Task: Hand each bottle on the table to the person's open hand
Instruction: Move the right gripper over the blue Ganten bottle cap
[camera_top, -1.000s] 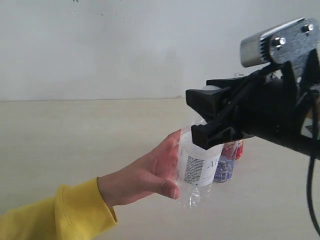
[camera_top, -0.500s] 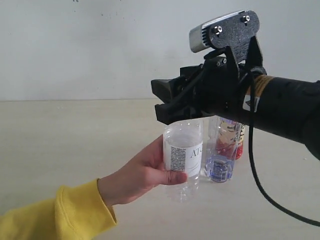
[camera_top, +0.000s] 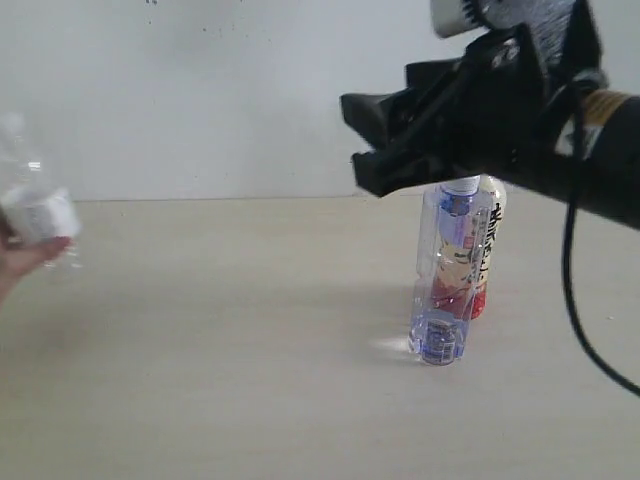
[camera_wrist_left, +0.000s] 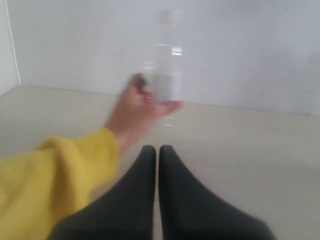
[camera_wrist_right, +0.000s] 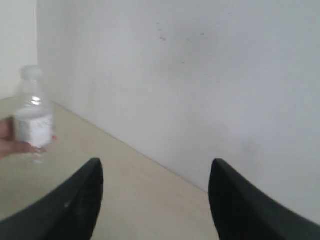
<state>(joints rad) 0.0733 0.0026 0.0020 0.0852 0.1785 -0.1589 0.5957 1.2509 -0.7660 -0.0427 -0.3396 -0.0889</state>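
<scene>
The short clear bottle (camera_top: 30, 205) with a white cap is held in the person's hand (camera_top: 25, 260) at the far left edge of the exterior view; the hand (camera_wrist_left: 131, 112) and yellow sleeve (camera_wrist_left: 55, 175) also show in the left wrist view, the bottle (camera_wrist_right: 33, 120) in the right. The tall bluish bottle (camera_top: 445, 275) and the yellow-labelled bottle (camera_top: 485, 255) stand upright together on the table (camera_top: 220, 340). My right gripper (camera_top: 365, 135) hangs open and empty in the air above and left of them. My left gripper (camera_wrist_left: 156, 150) is shut, holding nothing.
A plain white wall (camera_top: 200, 90) closes off the back of the table. The right arm's black body (camera_top: 590, 150) and cable (camera_top: 575, 300) hang over the right side, above the two standing bottles.
The hand has pulled away to the far left with the short bottle. My right gripper has let go of it and lifted, uncovering the two tall bottles.
</scene>
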